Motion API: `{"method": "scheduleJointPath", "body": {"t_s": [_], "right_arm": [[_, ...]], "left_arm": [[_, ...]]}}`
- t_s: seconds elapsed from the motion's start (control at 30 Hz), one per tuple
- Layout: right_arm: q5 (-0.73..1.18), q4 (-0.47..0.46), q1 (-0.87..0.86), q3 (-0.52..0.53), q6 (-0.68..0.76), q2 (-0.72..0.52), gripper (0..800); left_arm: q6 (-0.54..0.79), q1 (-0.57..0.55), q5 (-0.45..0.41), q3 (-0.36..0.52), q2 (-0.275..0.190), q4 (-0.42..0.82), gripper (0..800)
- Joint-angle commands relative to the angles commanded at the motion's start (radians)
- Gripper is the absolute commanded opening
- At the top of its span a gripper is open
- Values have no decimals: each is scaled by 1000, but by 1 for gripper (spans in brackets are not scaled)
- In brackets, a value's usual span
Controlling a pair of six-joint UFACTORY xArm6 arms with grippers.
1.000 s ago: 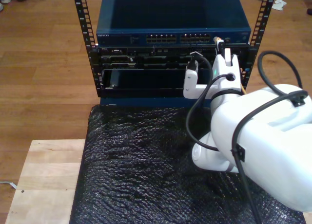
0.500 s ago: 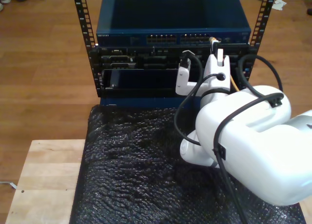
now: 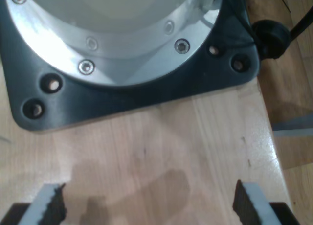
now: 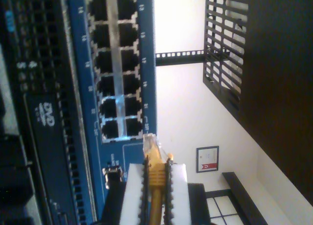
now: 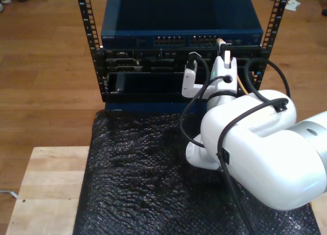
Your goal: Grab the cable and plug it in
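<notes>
My second gripper [image 4: 155, 167] is shut on the yellow cable [image 4: 156, 178] just behind its clear plug [image 4: 149, 142]. The plug points at the blue switch [image 4: 146, 63] and sits beside the end ports [image 4: 126, 126] of a port block; I cannot tell whether it touches the face. In the exterior view the second gripper [image 5: 223, 50] holds the cable's plug [image 5: 221, 41] at the switch [image 5: 127, 40], right of its port rows, and the yellow cable [image 5: 245, 88] trails down behind the wrist. My first gripper [image 3: 146, 205] is open over bare wood, with nothing between its pads [image 3: 53, 203].
The switch sits on top of a black rack [image 5: 87, 36] with more units below. A black bubble-wrap mat [image 5: 138, 168] covers the wooden table [image 5: 46, 189] in front of it. A black arm base plate [image 3: 122, 93] is bolted to the wood near my first gripper.
My second arm has moved toward the exterior view's left with the cable, carrying the plug along the switch front toward the port rows.
</notes>
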Motion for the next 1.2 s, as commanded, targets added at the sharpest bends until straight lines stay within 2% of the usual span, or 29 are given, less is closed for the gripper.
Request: {"method": "scheduleJointPath", "body": {"t_s": [0.43,1.2], "right_arm": [[23,-2,-9,-58,0,29,0],[34,-2,0,-41,2,26,0]], "left_arm": [[0,0,0,-2,0,0,800],[0,0,0,-2,0,0,800]]}}
